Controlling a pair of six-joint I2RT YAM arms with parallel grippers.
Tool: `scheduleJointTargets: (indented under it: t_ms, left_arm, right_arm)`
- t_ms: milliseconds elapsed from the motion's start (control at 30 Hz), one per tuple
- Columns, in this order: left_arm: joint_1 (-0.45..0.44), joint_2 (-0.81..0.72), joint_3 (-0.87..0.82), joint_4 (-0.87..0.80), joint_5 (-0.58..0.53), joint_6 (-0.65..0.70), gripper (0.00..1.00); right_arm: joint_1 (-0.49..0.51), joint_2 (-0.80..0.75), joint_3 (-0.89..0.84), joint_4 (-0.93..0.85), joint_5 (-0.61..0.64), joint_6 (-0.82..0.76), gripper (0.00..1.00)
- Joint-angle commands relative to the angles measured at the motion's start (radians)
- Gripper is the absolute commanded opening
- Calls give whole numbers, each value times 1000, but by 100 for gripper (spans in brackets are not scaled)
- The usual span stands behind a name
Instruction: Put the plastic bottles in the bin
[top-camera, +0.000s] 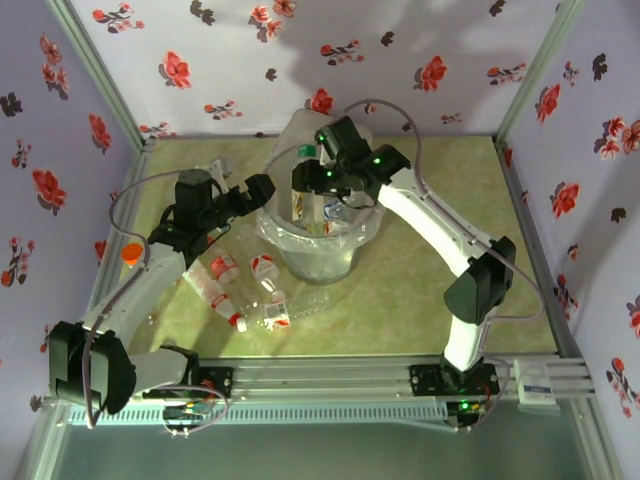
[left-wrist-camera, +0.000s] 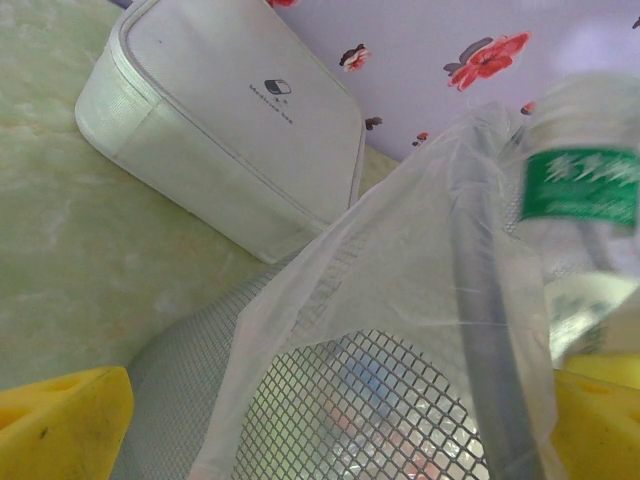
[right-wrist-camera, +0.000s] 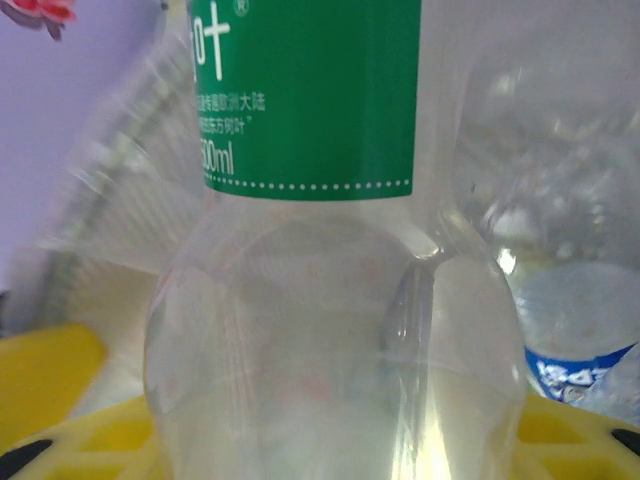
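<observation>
Our right gripper (top-camera: 312, 184) is pressed onto a green-labelled bottle (right-wrist-camera: 300, 320), its yellow fingers (right-wrist-camera: 55, 372) pinching the clear part of the body just past the label. That bottle hangs over the mouth of the bin (top-camera: 322, 262), inside the ring of the rim as far as the top view lets us judge. Beyond it the right wrist view shows a blue-labelled bottle (right-wrist-camera: 580, 350) lying in the bin. We judge the step in hand to be the drop. We would want the bottle well inside the rim and clear of the bag (left-wrist-camera: 400, 260) folded over it before parting the fingers, since a light, springy bottle can glance off the edge or snag the film and roll out. Opening fully in one go, then lifting straight up, should let it fall clean. Our left gripper (top-camera: 258, 192) is spread wide and empty, just outside the bin's left rim, so the right arm should not swing that way. The loose bottles (top-camera: 226, 270) lie near the bin's near-left side, and a white case (left-wrist-camera: 230, 130) sits beyond the bin.
</observation>
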Motion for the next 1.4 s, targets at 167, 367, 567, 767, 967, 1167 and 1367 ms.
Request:
scheduleJointTargets:
  t_ms: [167, 367, 567, 767, 967, 1167, 1367]
  left_arm:
    - [-3, 23, -5, -16, -14, 8, 99]
    - [-3, 22, 2, -20, -14, 14, 99]
    - [-3, 27, 2, -18, -14, 12, 99]
    - [-3, 23, 6, -19, -14, 13, 99]
    - [-4, 8, 22, -49, -16, 33, 100]
    - [-6, -22, 117, -181, -57, 127, 100]
    - [13, -63, 220, -321, -135, 213, 100]
  right_arm:
    - [17, 9, -102, 104, -131, 75, 68]
    - [16, -21, -47, -13, -63, 6, 87]
    - [12, -59, -29, -72, 18, -49, 81]
    - [15, -5, -26, -85, -25, -66, 61]
    - [19, -60, -49, -17, -5, -94, 56]
    - [10, -202, 66, -124, 152, -190, 69]
    - [-110, -355, -77, -91, 180, -173, 83]
